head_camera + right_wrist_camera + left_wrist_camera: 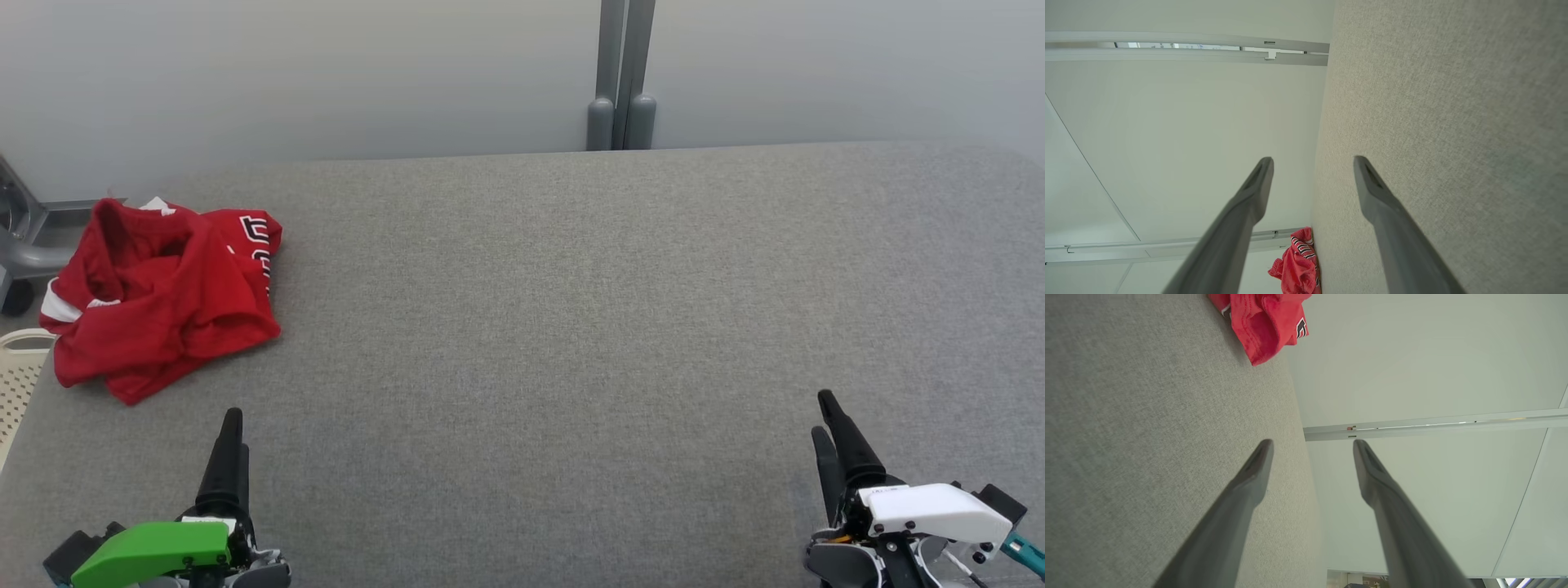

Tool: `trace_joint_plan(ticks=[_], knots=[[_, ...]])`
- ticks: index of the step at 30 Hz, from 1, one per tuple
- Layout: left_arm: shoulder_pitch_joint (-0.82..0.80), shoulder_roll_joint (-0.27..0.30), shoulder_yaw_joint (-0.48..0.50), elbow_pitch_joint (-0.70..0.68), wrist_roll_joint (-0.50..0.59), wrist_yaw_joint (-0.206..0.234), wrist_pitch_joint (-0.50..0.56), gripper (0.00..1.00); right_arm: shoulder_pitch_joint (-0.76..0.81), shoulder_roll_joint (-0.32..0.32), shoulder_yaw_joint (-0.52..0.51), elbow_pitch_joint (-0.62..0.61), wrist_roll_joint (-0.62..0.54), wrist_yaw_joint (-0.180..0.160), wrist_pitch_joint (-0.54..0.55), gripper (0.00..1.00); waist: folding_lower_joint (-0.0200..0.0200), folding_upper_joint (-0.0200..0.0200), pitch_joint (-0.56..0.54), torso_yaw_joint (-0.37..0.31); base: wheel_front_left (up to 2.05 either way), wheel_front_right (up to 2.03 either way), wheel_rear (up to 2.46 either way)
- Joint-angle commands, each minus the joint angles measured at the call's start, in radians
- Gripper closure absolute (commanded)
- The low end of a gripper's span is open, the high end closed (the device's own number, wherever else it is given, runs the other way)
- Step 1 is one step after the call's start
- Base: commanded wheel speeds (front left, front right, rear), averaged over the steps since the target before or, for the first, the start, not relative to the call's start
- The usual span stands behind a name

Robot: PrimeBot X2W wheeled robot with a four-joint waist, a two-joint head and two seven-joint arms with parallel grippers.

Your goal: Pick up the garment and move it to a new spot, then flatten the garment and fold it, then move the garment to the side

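Note:
The garment is a red piece of clothing with white trim and black-and-white lettering, crumpled in a heap at the far left of the grey table. Its edge also shows in the left wrist view as red cloth and in the right wrist view as a small red heap. My left gripper rests at the lower left, below and a little right of the garment, apart from it. In its wrist view the left gripper stands open and empty. My right gripper is at the lower right; its wrist view shows the right gripper open and empty.
A pale perforated basket sits just off the table's left edge. A grey metal stand is behind it. A grey post rises against the pale wall behind the table's far edge.

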Motion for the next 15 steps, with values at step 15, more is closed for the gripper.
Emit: trace_joint_plan(ticks=[15], knots=[[-0.004, 0.008, -0.029, -0.031, 0.297, 0.044, -0.074, 0.0, -0.083, -0.008, 0.055, 0.099, -0.306, 0.0, -0.061, 0.0, 0.0, 0.0, -0.011, -0.004, 0.0, 0.0, 0.0]])
